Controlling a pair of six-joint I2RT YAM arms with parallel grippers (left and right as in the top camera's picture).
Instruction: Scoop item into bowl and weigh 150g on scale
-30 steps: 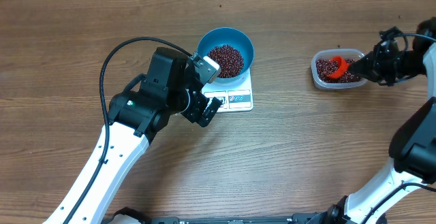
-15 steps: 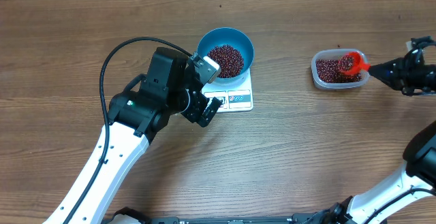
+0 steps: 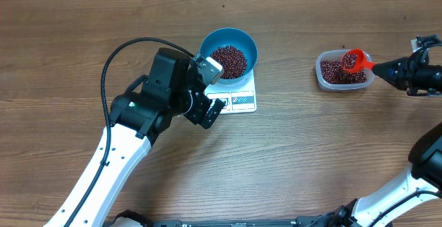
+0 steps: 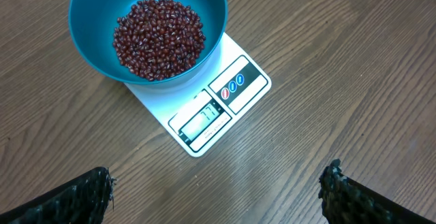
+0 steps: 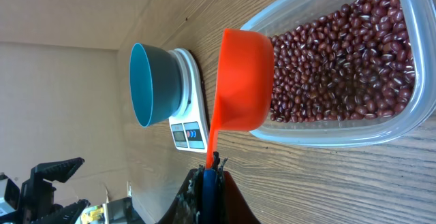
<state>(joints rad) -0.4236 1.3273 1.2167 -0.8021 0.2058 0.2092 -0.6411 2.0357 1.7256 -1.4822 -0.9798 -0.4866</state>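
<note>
Table point(image 3: 311, 151), beans point(image 4: 158, 39) in bowl point(image 4: 92, 6) on scale point(image 4: 163, 105)

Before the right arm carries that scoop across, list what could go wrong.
1. The loaded scoop is pinched only by its handle tip in the right end effector; tilting on the way to the bowl could spill beans.
2. The open left end effector hovers near the scale; a bump could upset the reading.

Scale point(image 4: 240, 66) display point(image 4: 204, 120): at 5 o'clock of the bowl in the left wrist view; pale digits, too faint to read surely.
Panel point(image 4: 236, 84): at 2 o'clock of the display; three small round signs, one red, two blue; no lettering legible.
</note>
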